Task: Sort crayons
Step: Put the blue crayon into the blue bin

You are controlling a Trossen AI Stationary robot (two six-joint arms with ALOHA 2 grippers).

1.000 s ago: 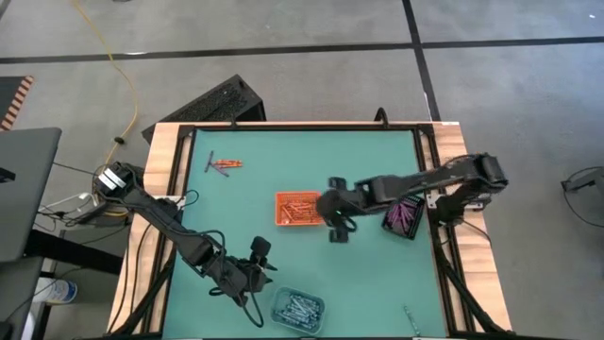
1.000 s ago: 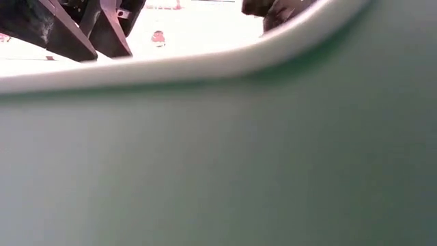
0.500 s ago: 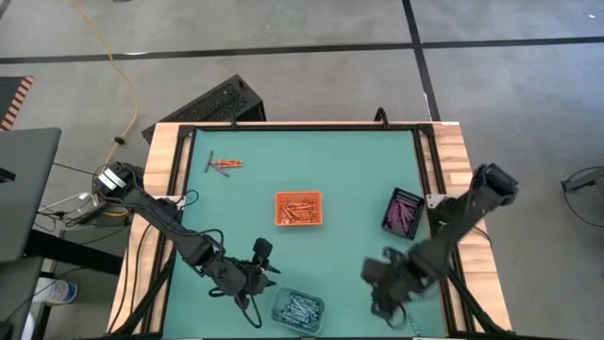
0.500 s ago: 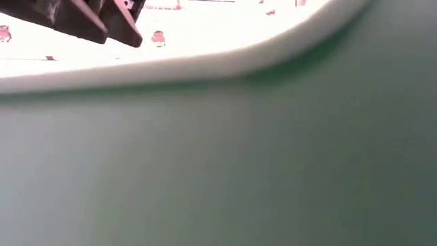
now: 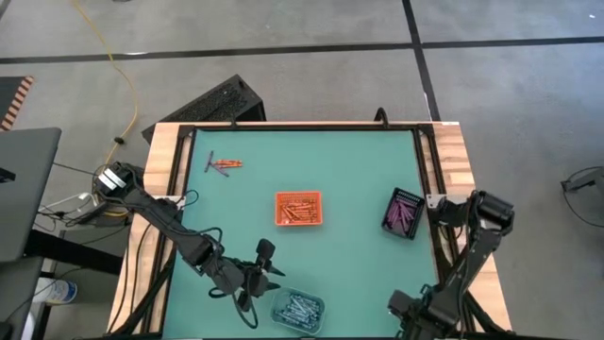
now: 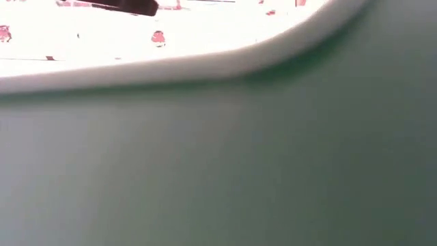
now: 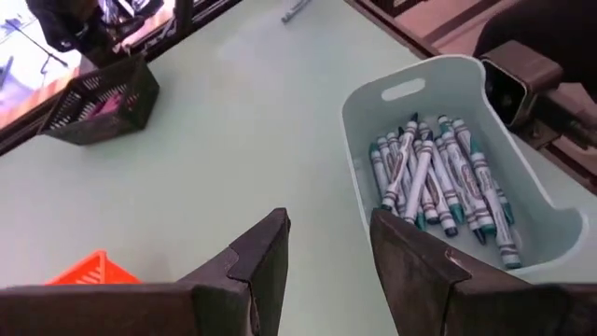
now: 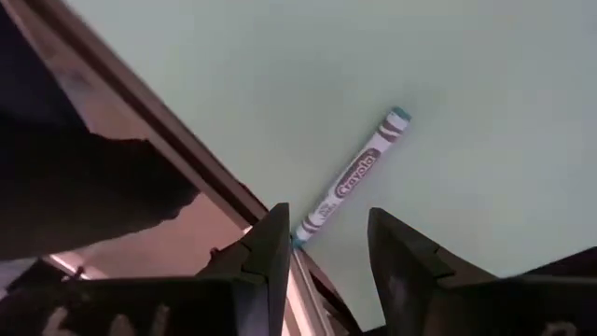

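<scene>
Blue-grey crayons [image 7: 438,187] lie piled in a pale clear tray [image 5: 297,308] near the table's front edge. My left gripper [image 7: 328,224] hovers open just left of that tray, holding nothing. A single blue-grey crayon [image 8: 353,175] lies flat on the green mat at the near right corner, beside the table's wooden edge. My right gripper [image 8: 325,219] hangs open above it, pointing down, its fingers clear of it; in the high view my right gripper [image 5: 404,307] is at that corner. Loose orange-red crayons [image 5: 225,164] lie at the far left.
An orange tray [image 5: 298,209] with orange-red crayons sits mid-table. A black mesh tray [image 5: 403,213] with purple crayons stands at the right edge. A black frame rail [image 5: 429,170] runs along the table's sides. Open green mat lies between the trays.
My right gripper has swung from beside the orange tray in the middle of the table to the near right corner, sinking and rolling as it went, and now points down over the lone crayon. My left gripper has tipped up a little in place.
</scene>
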